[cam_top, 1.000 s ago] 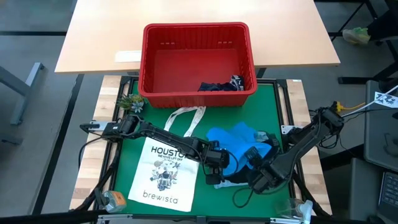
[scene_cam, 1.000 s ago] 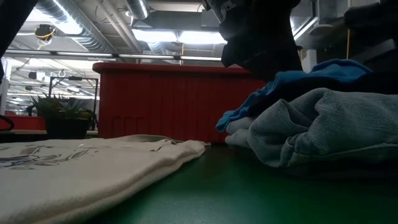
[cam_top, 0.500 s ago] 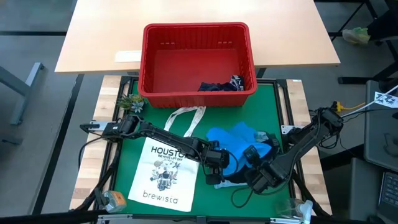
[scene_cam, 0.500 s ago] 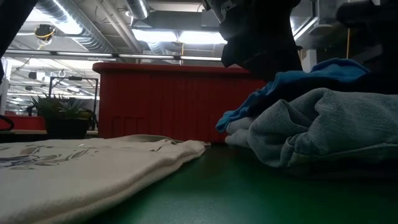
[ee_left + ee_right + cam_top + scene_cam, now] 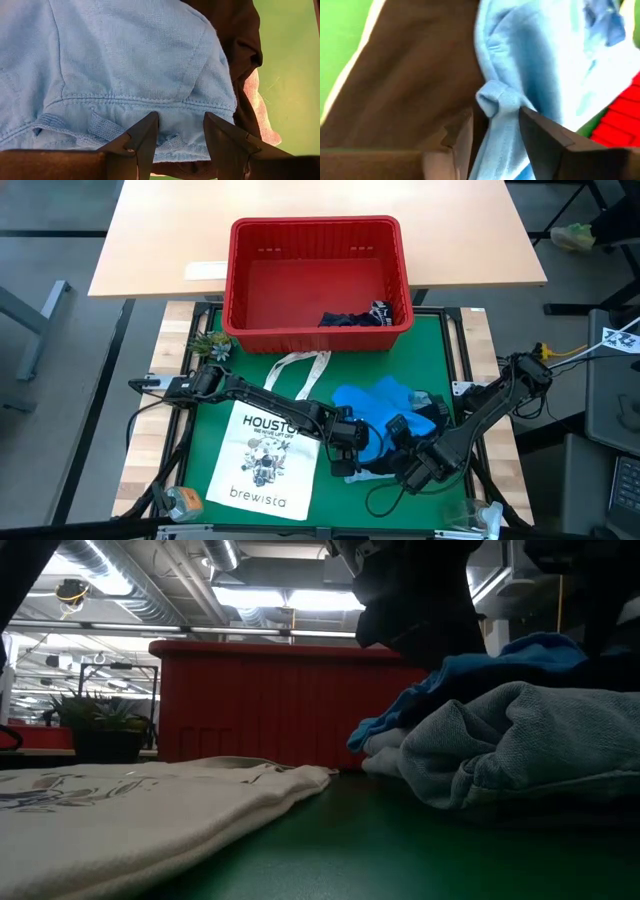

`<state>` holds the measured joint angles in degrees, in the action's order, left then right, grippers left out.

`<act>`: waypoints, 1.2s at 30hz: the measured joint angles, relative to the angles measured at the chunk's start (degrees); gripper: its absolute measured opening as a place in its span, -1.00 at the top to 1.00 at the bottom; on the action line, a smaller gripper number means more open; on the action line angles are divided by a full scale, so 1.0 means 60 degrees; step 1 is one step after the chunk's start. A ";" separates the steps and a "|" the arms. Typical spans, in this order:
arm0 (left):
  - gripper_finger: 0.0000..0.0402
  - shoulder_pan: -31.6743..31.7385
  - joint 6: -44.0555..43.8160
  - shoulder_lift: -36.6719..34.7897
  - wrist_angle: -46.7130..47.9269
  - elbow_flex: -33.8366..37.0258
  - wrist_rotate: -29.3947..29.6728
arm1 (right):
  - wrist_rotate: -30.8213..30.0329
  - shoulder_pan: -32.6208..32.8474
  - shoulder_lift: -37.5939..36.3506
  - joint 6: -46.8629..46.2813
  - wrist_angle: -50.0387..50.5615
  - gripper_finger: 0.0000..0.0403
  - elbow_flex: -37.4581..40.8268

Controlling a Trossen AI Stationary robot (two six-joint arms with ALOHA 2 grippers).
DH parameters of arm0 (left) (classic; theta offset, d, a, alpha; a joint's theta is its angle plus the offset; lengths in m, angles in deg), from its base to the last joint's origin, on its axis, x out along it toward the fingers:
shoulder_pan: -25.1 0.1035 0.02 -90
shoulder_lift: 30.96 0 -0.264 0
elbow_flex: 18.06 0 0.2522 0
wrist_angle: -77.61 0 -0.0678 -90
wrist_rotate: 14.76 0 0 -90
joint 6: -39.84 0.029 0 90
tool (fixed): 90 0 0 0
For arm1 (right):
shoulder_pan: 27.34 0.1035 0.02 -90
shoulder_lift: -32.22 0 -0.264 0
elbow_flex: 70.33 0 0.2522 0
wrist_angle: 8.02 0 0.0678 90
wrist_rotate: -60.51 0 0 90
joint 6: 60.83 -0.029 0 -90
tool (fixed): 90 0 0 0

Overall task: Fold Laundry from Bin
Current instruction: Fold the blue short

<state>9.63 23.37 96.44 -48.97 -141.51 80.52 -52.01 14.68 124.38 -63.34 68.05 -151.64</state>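
A bright blue garment (image 5: 378,408) lies bunched on the green mat, partly on top of a dark garment (image 5: 385,468). My left gripper (image 5: 352,442) is open at the blue garment's left edge, its fingers on either side of a stitched hem (image 5: 150,102). My right gripper (image 5: 398,428) is open over the blue garment's near right part, with a bunched fold (image 5: 496,100) just ahead of its fingers. A dark navy garment (image 5: 350,318) lies in the red bin (image 5: 318,232). In the low view, the blue garment (image 5: 480,670) sits on a grey-looking one (image 5: 520,750). My left gripper comes from the table's left, pointing steeply down, its open fingers (image 5: 145,132) over the blue garment's hemmed edge (image 5: 175,142); I cannot tell whether they touch it. My right gripper's open fingers (image 5: 540,127) flank the blue fold (image 5: 492,107); I cannot tell whether they touch it.
A white "HOUSTON brewista" tote bag (image 5: 262,452) lies flat on the mat's left half, its straps toward the bin. A small plant (image 5: 210,343) stands at the mat's far left corner. A wooden table (image 5: 160,240) stands behind the bin.
My right gripper has moved a little toward the table's left, over the blue garment. The garments lie as before.
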 joint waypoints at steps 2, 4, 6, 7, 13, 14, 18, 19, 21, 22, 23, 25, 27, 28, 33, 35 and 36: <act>0.23 0.0000 -0.0004 0.0000 0.0000 0.0000 0.0000 | -0.0165 0.0000 -0.0002 0.0041 -0.0047 0.27 0.0000; 0.23 0.0000 -0.0003 0.0000 0.0000 0.0000 0.0000 | -0.0179 0.0000 -0.0003 0.0087 -0.0105 0.38 0.0000; 0.23 0.0000 -0.0004 0.0000 0.0000 0.0000 0.0000 | -0.0179 0.0000 -0.0003 0.0147 -0.0172 0.51 0.0000; 0.23 0.0000 0.0000 0.0000 0.0000 0.0000 0.0000 | -0.0179 0.0000 -0.0003 0.0151 -0.0177 0.58 0.0000; 0.23 0.0000 -0.0015 0.0000 0.0000 0.0000 0.0000 | 0.0030 0.0000 -0.0003 0.0193 -0.0141 0.96 0.0000; 0.23 -0.0001 -0.0059 0.0000 0.0001 0.0000 0.0000 | 0.0207 0.0000 -0.0003 0.0212 -0.0126 0.95 0.0000; 0.23 -0.0015 -0.0229 0.0000 0.0011 0.0000 0.0000 | 0.0984 0.0004 -0.0003 0.0167 0.0003 0.92 -0.0073; 0.23 -0.0018 -0.0229 0.0000 0.0015 0.0000 0.0000 | 0.1118 0.0039 -0.0003 0.0166 0.0095 0.95 -0.0166; 0.23 -0.0018 -0.0229 0.0000 0.0022 0.0000 0.0000 | 0.1228 0.0145 -0.0003 0.0161 0.0415 0.98 -0.0441; 0.23 -0.0018 -0.0229 0.0000 0.0026 0.0000 0.0000 | 0.1251 0.0221 -0.0003 0.0133 0.0653 0.97 -0.0614; 0.23 -0.0018 -0.0229 0.0000 0.0026 0.0000 0.0000 | 0.1251 0.0329 -0.0003 0.0025 0.0913 0.96 -0.0830; 0.23 -0.0018 -0.0238 0.0000 0.0026 0.0000 0.0000 | 0.1263 0.0573 -0.0003 -0.0315 0.1655 0.95 -0.1318; 0.23 -0.0038 -0.0251 0.0000 0.0022 0.0000 0.0001 | 0.1387 0.0834 -0.0007 -0.0807 0.2533 0.98 -0.1838; 0.23 -0.0050 -0.0251 0.0000 0.0022 0.0002 0.0004 | 0.1604 0.0958 -0.0010 -0.1057 0.2867 0.98 -0.2049; 0.23 -0.0226 -0.0262 0.0000 0.0022 0.0001 -0.0004 | 0.2854 0.1657 -0.0020 -0.1592 0.3210 0.96 -0.2385; 0.23 -0.0336 -0.0259 0.0000 0.0022 0.0004 -0.0004 | 0.3244 0.1934 -0.0014 -0.1732 0.3227 0.97 -0.2335; 0.23 -0.0401 -0.0259 0.0000 0.0016 0.0004 -0.0004 | 0.3328 0.2024 -0.0014 -0.1914 0.3253 0.98 -0.2301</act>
<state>7.23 21.82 96.44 -48.87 -141.49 80.49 -32.04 26.83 124.29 -74.82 87.57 -165.45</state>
